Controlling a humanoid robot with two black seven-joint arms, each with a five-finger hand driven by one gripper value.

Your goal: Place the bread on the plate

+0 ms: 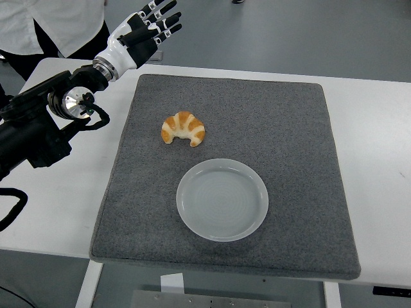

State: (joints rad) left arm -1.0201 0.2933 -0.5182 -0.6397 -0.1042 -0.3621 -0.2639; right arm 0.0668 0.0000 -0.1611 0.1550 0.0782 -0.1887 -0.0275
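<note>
1. The mat (282,160) lies on the desk (379,128).
2. The plate (222,199) sits on the mat, toward its near edge.
3. The bread (183,128) lies on the mat, behind the plate and slightly left of it, apart from it.
4. The left hand (144,31) is far behind and left of the plate, off the mat.

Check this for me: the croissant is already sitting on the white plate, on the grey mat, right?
Not quite. The head view shows the croissant lying on the grey mat itself, just beyond the white plate, which holds nothing. The plate is on the mat, as you said.
</note>
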